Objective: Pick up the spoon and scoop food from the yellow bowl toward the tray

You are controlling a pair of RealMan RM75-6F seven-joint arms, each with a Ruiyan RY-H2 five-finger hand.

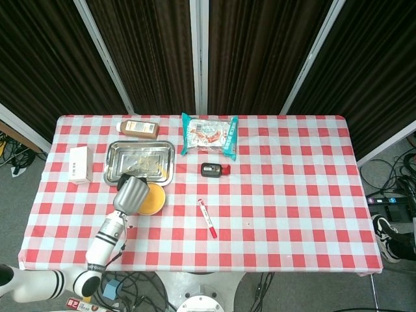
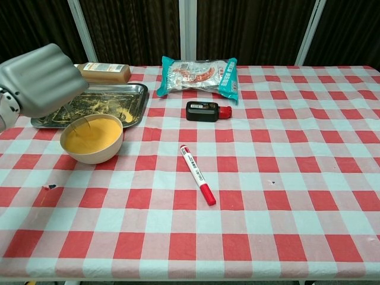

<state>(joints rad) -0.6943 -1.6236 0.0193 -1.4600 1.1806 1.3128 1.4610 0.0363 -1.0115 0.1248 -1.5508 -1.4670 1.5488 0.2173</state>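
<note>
left hand [image 2: 38, 80] above yellow bowl [image 2: 92, 139], tray [image 2: 138, 95] behind

The left hand [image 2: 38, 78] is matte grey, on a white forearm with black bands. Just beside it, the yellow bowl [image 2: 92, 139] has a cream outer wall and holds orange-yellow food. Behind the hand, the tray [image 1: 140, 162] is silver steel, smeared with yellow. Farther back, a bottle [image 2: 102, 72] is tan-brown with a pale label. To the hand's left, a box [image 1: 79, 163] is white. To its right lie a teal and white packet [image 2: 198, 74] with red print, a small black bottle [image 2: 205, 111] with a red cap, and a white marker [image 2: 198, 174] with a red cap. The tablecloth [image 2: 285, 178] is red and white check.
</note>
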